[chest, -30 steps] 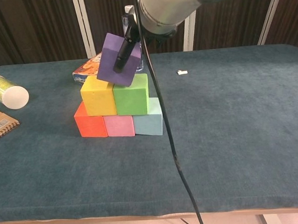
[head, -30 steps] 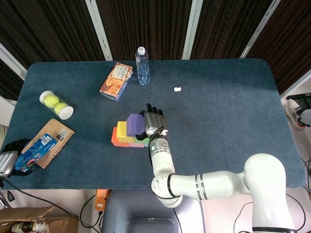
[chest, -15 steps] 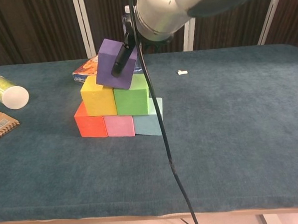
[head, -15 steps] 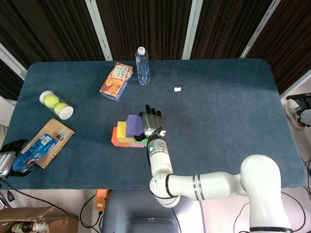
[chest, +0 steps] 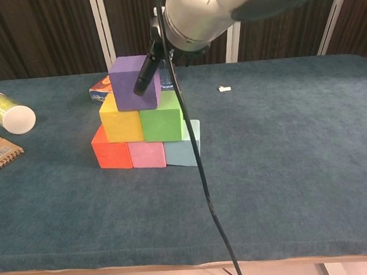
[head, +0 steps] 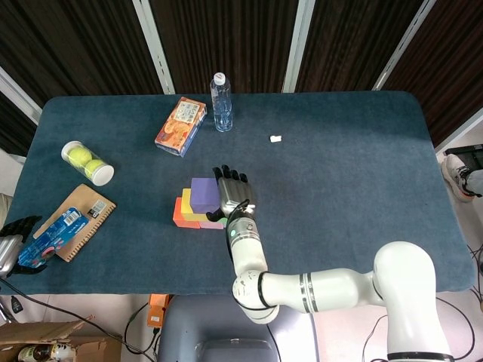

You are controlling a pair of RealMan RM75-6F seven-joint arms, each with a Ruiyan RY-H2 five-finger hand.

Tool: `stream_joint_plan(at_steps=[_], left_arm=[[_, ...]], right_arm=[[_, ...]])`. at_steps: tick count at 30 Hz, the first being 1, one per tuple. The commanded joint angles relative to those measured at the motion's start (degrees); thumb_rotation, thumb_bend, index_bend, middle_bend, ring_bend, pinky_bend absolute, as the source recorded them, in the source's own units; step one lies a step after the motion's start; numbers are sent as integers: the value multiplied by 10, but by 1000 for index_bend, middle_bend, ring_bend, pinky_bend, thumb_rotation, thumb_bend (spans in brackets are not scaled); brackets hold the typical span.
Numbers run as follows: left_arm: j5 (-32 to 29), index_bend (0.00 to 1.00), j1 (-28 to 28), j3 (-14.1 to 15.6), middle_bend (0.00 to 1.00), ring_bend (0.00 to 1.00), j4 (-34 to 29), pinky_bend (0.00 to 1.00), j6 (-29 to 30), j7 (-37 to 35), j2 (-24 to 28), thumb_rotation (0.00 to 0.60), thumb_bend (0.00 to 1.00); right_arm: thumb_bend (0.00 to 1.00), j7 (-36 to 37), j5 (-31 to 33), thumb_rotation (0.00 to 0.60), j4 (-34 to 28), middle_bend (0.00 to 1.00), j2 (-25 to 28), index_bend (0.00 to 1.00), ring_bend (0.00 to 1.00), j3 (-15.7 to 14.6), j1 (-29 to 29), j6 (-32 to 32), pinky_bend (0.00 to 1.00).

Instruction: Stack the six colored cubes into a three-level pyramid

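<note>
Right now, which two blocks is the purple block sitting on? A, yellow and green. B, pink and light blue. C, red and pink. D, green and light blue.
A: in the chest view the purple block rests on the yellow block and green block of the middle row, with the right hand letting go of it.

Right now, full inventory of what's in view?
purple cube: 1, top of pyramid, released
yellow cube: 1, middle level, left
green cube: 1, middle level, right
red cube: 1, base, left
pink cube: 1, base, middle
light blue cube: 1, base, right
water bottle: 1, clear, table rear
snack box: 1, orange, beside bottle
tennis ball tube: 1, clear, lying at left
notebook: 1, brown, front left
blue packet: 1, on notebook
white scrap: 1, rear centre
right hand: open, at purple cube
left hand: table's left edge, state unclear
</note>
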Motion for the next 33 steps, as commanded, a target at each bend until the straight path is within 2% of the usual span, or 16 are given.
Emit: stream_joint_plan(at_steps=[1, 6, 10, 14, 16, 18, 19, 21, 23, 25, 27, 29, 33], left_arm=[[1, 88, 1, -1, 51, 0, -1, 70, 2, -1, 1, 600, 144], [5, 88, 4, -1, 51, 0, -9, 70, 13, -1, 6, 600, 144], [7, 88, 10, -4, 51, 0, -25, 70, 32, 0, 16, 600, 144], [10, 88, 23, -5, 51, 0, -63, 70, 63, 17, 41, 600, 144], [6, 88, 38, -5, 43, 0, -106, 70, 87, 37, 65, 600, 143], [-5, 86, 58, -5, 27, 0, -152, 70, 119, 77, 84, 600, 140], [-9, 80, 71, -3, 18, 0, -179, 70, 139, 104, 90, 600, 137], [-9, 67, 91, 0, 9, 0, -216, 70, 176, 142, 93, 600, 130], [11, 64, 117, 7, 5, 0, -244, 70, 229, 171, 88, 600, 125], [42, 65, 139, 11, 5, 0, -245, 70, 285, 165, 71, 600, 123], [67, 65, 161, 13, 5, 0, -231, 70, 337, 168, 45, 600, 122], [85, 64, 174, 16, 5, 0, -215, 70, 366, 179, 20, 600, 122], [110, 64, 190, 36, 5, 0, -187, 70, 377, 199, -17, 600, 122]], right_arm=[[182, 3, -6, 600, -15, 0, 10, 34, 0, 4, -9, 3, 0], [182, 9, -36, 600, -78, 0, 54, 33, 0, 3, -40, 6, 0], [182, 8, -108, 600, -198, 0, 140, 15, 0, -36, -105, 7, 0], [182, 30, -266, 600, -317, 0, 241, 8, 0, -124, -203, 43, 0], [182, 65, -367, 600, -360, 0, 296, 9, 0, -184, -272, 46, 0], [182, 115, -463, 600, -378, 0, 352, 9, 0, -246, -342, 27, 0], [182, 144, -519, 600, -374, 0, 382, 9, 0, -283, -380, 12, 0], [182, 192, -610, 600, -355, 0, 420, 9, 0, -335, -432, -8, 0], [183, 252, -714, 600, -311, 0, 447, 9, 0, -394, -487, -26, 0], [182, 302, -783, 600, -268, 0, 463, 4, 0, -437, -523, -42, 0], [182, 356, -856, 600, -209, 0, 457, 0, 0, -465, -562, -28, 0], [181, 377, -905, 600, -159, 0, 442, 0, 0, -483, -595, 1, 0], [182, 370, -962, 600, -67, 0, 396, 0, 0, -506, -664, 68, 0]])
